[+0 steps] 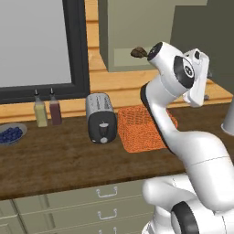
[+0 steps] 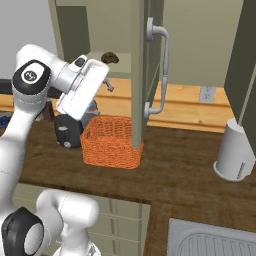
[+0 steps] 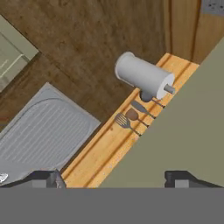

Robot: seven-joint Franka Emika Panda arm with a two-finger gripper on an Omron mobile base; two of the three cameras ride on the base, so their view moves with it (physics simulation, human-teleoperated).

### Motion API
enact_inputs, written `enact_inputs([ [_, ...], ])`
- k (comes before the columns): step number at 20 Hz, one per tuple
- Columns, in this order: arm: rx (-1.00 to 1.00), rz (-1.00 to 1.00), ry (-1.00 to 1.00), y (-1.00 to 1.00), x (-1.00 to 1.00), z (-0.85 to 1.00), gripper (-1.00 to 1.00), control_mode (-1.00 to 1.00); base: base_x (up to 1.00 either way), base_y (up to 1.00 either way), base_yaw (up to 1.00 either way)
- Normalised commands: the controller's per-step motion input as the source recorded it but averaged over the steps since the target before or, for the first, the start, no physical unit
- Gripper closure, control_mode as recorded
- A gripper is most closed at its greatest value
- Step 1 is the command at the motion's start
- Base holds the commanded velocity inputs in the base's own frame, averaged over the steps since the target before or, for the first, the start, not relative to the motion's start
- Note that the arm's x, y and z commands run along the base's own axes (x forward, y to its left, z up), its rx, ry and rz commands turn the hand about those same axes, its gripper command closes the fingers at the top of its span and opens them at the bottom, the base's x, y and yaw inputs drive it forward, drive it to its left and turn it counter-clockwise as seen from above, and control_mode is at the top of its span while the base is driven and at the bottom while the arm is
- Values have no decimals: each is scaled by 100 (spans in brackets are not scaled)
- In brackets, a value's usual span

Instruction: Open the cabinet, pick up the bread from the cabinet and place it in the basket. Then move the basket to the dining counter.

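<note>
Standing edge-on, cabinet door (image 2: 139, 75) open.

We see a dark wood-grain surface (image 1: 55, 160) running under a light wooden back wall (image 1: 114, 87), with grey-green drawers (image 1: 91, 201) below it. A large dark-framed window (image 1: 43, 45) sits at the left. On the surface stand a black-and-silver toaster (image 1: 101, 118), two small bottles (image 1: 47, 109) and a bowl of blue berries (image 1: 10, 134). Further right we find a grey cylindrical holder (image 2: 234, 155) and a ribbed steel sink drainer (image 2: 215, 242). A few utensils (image 3: 131, 116) hang on the wall, near a power socket (image 2: 206, 93).
</note>
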Motion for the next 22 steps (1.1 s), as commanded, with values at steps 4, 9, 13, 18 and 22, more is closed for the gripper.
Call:
enact_inputs([
  [4,27,-6,-8,81,81,-39,-100,-100,0,0,0],
  [9,50,-18,-14,24,98,-52,-100,-100,0,0,0],
  [13,63,-22,-30,17,92,-35,-100,-100,0,0,0],
  [18,34,-8,-51,15,40,29,-100,-100,0,0,0],
  [22,26,0,-63,1,2,59,-100,-100,0,0,0],
])
